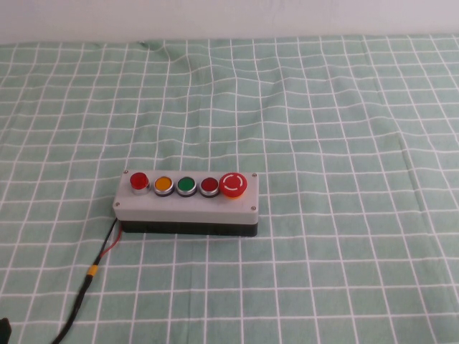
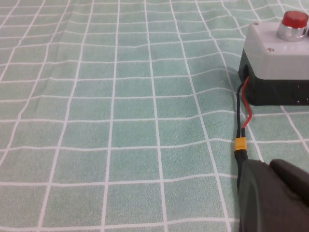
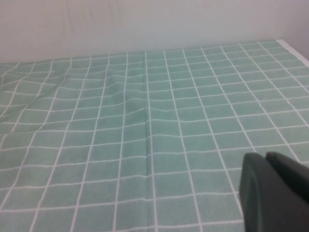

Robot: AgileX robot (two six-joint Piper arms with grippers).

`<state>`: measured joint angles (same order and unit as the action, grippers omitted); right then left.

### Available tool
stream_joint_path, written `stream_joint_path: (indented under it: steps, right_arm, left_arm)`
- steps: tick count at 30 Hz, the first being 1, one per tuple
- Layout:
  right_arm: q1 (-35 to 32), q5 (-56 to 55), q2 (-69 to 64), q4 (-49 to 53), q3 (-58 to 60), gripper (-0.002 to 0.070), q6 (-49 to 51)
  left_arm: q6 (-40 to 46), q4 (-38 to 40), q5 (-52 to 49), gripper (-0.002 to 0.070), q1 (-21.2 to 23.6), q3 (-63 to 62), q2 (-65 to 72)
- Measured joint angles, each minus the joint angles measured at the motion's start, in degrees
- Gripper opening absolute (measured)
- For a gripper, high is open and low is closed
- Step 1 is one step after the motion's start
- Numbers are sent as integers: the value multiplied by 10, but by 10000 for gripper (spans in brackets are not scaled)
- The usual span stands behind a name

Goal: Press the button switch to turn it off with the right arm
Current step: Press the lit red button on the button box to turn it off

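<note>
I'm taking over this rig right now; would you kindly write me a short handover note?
Left gripper: beside the cable, short of the left end of the switch box.
Right gripper: above bare checked tablecloth, box not in its view.
Switch box: left of centre on the cloth, five buttons in a row, red emergency-stop mushroom at its right end.
Done: nothing yet, as far as shows; neither gripper is at the box.
Left: bring the right arm over and press the button.

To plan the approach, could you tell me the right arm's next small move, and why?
Probably swing the right gripper, over plain cloth outside the high view, toward the switch box; its camera shows no button. The left gripper sits beside the cable.
</note>
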<state>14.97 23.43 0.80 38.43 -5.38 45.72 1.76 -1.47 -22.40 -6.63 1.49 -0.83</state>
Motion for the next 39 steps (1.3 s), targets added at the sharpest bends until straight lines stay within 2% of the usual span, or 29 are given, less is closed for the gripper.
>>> stream_joint_path:
  steps: [15, 18, 23, 26, 39]
  right_arm:
    - [0, 17, 0, -30, 0, -16, 0]
    - [0, 54, 0, -86, 0, -16, 0]
    - [0, 153, 0, -246, 2, -16, 0]
    - [0, 166, 0, -287, 13, -16, 0]
    - [0, -15, 0, -272, 67, -16, 0]
  left_arm:
    - [0, 0, 0, -3, 0, 0, 0]
    - [0, 0, 0, -3, 0, 0, 0]
    - [0, 0, 0, -3, 0, 0, 0]
    - [0, 0, 0, -3, 0, 0, 0]
    - [0, 0, 0, -3, 0, 0, 0]
